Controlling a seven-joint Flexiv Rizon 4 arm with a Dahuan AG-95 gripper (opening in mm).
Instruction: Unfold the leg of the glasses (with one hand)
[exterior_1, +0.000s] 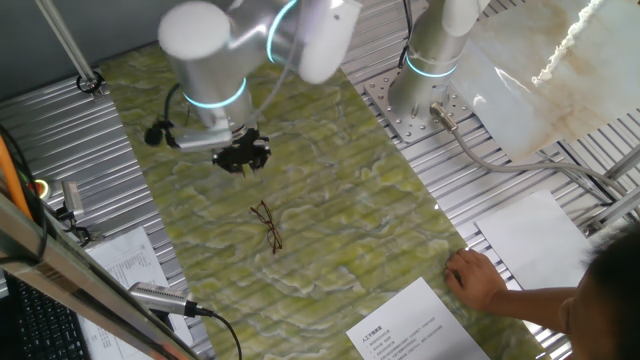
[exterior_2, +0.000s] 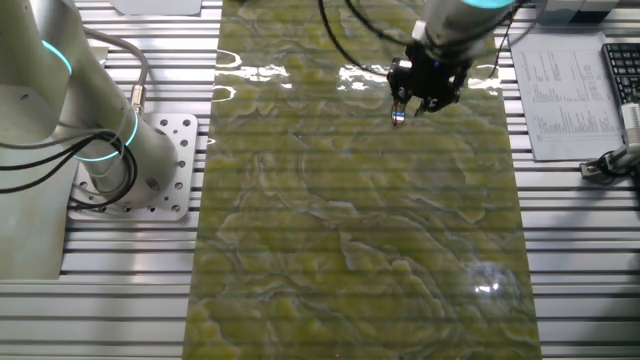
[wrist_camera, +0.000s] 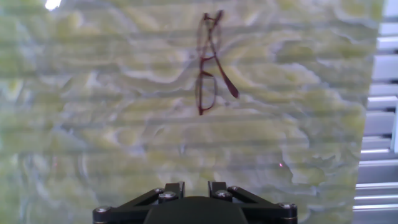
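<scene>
The glasses (exterior_1: 266, 226) lie flat on the green marbled mat (exterior_1: 330, 200) that covers the table (exterior_1: 90, 120), near the mat's middle in one fixed view. The end effector (exterior_1: 241, 157) hangs in the air at about 11 o'clock from them, well apart and touching nothing. In the hand view the glasses (wrist_camera: 210, 65) sit toward 12 o'clock, with the two lens rims stacked in a line up the picture and one thin leg crossing over them at a slant; I cannot tell whether the other leg is folded or open. Both of the end effector's fingers show up to their tips at the bottom edge there, with a small gap between them. In the other fixed view the end effector (exterior_2: 424, 92) hovers above the far part of the mat, toward 1 o'clock; part of the glasses shows there, just below its left finger. A person's hand (exterior_1: 476, 278) rests at the mat's edge at about 4 o'clock from the glasses, beside a printed sheet (exterior_1: 415, 328).
</scene>
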